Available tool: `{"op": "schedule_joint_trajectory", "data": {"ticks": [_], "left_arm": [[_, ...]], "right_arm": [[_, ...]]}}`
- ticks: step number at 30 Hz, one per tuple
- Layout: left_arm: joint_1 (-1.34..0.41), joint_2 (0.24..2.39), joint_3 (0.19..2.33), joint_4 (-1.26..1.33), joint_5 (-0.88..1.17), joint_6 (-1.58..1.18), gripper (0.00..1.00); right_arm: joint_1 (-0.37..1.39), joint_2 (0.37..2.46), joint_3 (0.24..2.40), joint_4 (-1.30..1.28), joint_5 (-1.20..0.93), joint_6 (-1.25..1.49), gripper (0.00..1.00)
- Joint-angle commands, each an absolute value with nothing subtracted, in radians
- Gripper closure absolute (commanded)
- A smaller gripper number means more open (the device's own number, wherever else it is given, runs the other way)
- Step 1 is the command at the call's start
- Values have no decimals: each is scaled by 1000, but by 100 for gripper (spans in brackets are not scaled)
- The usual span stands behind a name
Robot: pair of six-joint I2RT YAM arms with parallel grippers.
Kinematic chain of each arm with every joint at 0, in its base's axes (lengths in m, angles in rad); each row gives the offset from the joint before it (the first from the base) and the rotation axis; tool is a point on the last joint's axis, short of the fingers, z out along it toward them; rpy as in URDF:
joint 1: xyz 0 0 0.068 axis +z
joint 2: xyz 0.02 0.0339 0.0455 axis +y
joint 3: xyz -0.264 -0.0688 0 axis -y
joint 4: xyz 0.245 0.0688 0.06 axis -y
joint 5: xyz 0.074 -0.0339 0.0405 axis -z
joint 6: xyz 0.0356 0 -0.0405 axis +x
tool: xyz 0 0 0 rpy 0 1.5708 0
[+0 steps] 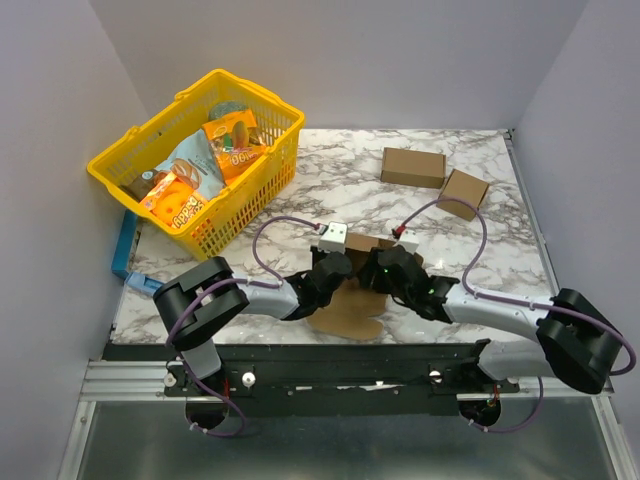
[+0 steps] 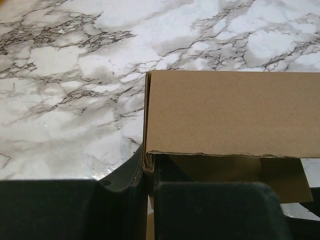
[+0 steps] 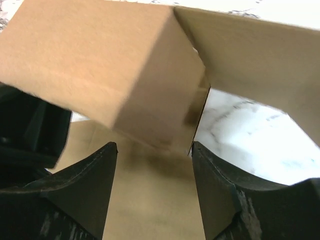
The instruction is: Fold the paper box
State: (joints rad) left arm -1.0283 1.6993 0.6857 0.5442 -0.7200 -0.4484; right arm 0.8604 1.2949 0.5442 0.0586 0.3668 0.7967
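The paper box (image 1: 352, 308), brown die-cut cardboard, lies partly folded at the table's near middle, with a rounded flap flat toward the arms. My left gripper (image 1: 333, 268) comes in from the left. In the left wrist view it (image 2: 149, 167) is shut on the corner edge of an upright wall of the paper box (image 2: 230, 112). My right gripper (image 1: 383, 268) comes in from the right. In the right wrist view it (image 3: 154, 147) stands open over the box's floor, its fingers (image 3: 95, 185) wide apart. A raised panel (image 3: 100, 65) stands just beyond the tips, touching neither.
A yellow basket (image 1: 262, 185) of snack packets sits at the back left, with a blue object (image 1: 123, 250) beside it at the table's left edge. Two closed cardboard cuboids, one long (image 1: 412, 167) and one squarish (image 1: 465, 193), rest at the back right.
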Motion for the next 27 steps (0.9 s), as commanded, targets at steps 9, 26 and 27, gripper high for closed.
{"op": "schedule_joint_trajectory", "data": {"ticks": [9, 26, 27], "left_arm": [[-1037, 1732, 678, 454, -657, -454, 100], [-1037, 1720, 673, 460, -655, -448, 100], [-1037, 1721, 675, 460, -653, -448, 100]], "right_arm": [[836, 1097, 394, -26, 471, 880, 54], [723, 1219, 446, -66, 453, 888, 77], [723, 1229, 446, -19, 442, 876, 77]]}}
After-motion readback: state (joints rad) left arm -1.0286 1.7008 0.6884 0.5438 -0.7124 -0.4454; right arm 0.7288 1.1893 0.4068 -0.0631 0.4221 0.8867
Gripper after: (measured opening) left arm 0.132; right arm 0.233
